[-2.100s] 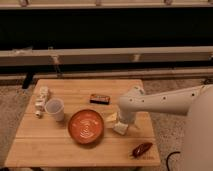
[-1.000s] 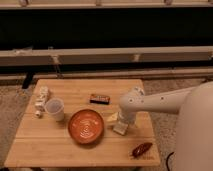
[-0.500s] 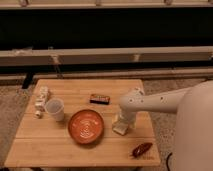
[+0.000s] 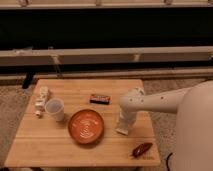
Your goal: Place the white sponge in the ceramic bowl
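Lying on the wooden table (image 4: 45,145) just right of the ceramic bowl (image 4: 71,125), the white sponge (image 4: 122,131) appears to be between the closing jaws of the gripper (image 4: 123,128), which stands nearly upright on it at table level. The step should go best with a straight lift clearing the bowl's rim (a soft block can slip from a thin pinch), then a short carry left to the centre and a low release, well clear of the white cup (image 4: 55,109) beyond.
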### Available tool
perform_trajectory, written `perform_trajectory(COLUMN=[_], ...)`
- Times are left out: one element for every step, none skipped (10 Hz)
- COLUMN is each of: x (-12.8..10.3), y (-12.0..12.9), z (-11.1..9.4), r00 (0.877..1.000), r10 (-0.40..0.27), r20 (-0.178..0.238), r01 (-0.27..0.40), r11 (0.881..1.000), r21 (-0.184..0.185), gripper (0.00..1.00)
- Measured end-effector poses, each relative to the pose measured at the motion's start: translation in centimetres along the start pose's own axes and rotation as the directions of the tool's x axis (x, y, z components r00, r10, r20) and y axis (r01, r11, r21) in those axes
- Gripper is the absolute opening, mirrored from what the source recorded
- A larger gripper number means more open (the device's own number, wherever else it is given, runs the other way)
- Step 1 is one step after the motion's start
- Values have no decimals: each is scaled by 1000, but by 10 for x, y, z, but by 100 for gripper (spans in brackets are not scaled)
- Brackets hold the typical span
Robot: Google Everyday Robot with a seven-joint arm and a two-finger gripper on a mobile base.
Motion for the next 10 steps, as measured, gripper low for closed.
perform_trajectory(x=[0,-1,-2,-3,-4,-4,-5,-5,-5,-5], y=[0,1,5,7,9,10,12,15,18,24], z=[-2,-6,-24,-34,-43,-49,-53,-61,-68,-84], r00=[1000,1000,999,999,999,998,997,996,995,992], r10=[-6,-13,-33,-42,-52,-61,-73,-88,-99,-124], r20=[1,4,9,9,12,14,16,17,19,22], r01=[6,13,33,42,52,61,73,88,99,124], r11=[1000,1000,999,999,999,998,997,996,995,992], r21=[2,1,0,0,0,2,3,5,7,11], gripper=[13,13,13,13,13,13,13,13,13,13])
